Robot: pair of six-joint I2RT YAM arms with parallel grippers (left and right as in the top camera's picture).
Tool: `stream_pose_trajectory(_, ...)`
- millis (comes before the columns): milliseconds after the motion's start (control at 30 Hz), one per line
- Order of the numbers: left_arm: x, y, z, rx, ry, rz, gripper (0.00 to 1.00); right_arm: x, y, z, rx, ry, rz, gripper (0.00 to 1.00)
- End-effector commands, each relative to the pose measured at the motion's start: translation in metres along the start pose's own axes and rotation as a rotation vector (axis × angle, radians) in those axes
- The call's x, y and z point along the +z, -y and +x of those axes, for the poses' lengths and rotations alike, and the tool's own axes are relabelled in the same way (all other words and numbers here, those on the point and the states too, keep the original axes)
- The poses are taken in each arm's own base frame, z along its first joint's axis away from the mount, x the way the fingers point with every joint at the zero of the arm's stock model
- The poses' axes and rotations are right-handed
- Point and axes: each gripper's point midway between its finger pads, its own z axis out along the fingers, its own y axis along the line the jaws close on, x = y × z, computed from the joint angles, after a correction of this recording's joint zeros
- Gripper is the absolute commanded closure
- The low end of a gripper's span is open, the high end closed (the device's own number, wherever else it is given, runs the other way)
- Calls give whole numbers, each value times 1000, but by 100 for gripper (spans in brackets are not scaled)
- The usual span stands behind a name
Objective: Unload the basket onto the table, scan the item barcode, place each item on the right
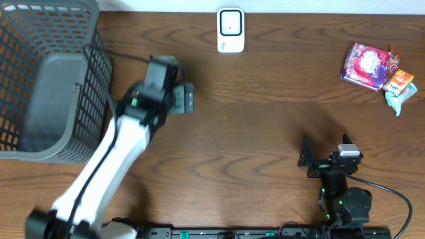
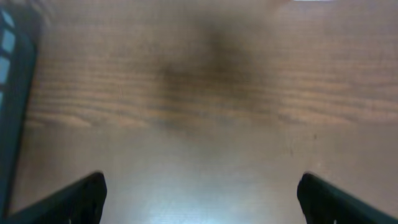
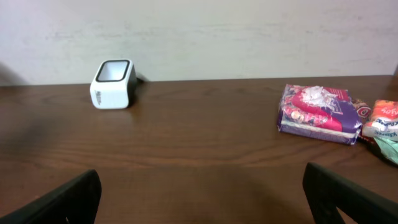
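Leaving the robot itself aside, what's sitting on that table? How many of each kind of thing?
Baskets: 1, the grey mesh basket
Scanners: 1, the white scanner
Packets: 4, the purple packet, the brown packet, the orange packet and the teal packet
Total: 6

— What furniture is there?
— One desk [image 1: 265, 133], dark brown wood, with wavy grain running along its length.
— And behind it?
— A plain, pale wall [image 3: 249, 37], slightly mottled, meeting the desk's far edge.
— The light?
— Soft and even. There's a dull sheen on the wood, and a faint, blurred shadow darkens one patch.
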Motion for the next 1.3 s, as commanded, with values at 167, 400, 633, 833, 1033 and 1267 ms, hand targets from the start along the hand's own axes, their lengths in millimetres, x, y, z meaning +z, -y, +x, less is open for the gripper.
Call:
stream_pose_trajectory(167, -46, -21, 39, 149, 253, 28, 2, 0, 4, 0, -10, 2, 20, 1)
stream_pose_trajectory(400, -118, -36, 46, 122, 544, 58, 2, 0, 4, 0, -10, 2, 19, 1)
stream_pose_trajectory(633, -125, -43, 68, 171, 604, 42, 2, 0, 4, 0, -10, 2, 19, 1)
stream_pose_trajectory(833, -111, -51, 78, 138, 682, 44, 2, 0, 4, 0, -10, 2, 19, 1)
stream_pose_trajectory(1033, -115, -48, 69, 127, 835, 99, 2, 0, 4, 0, -10, 2, 20, 1)
stream_pose_trajectory(1267, -114, -60, 68, 104, 925, 68, 2, 0, 4, 0, -10, 2, 20, 1)
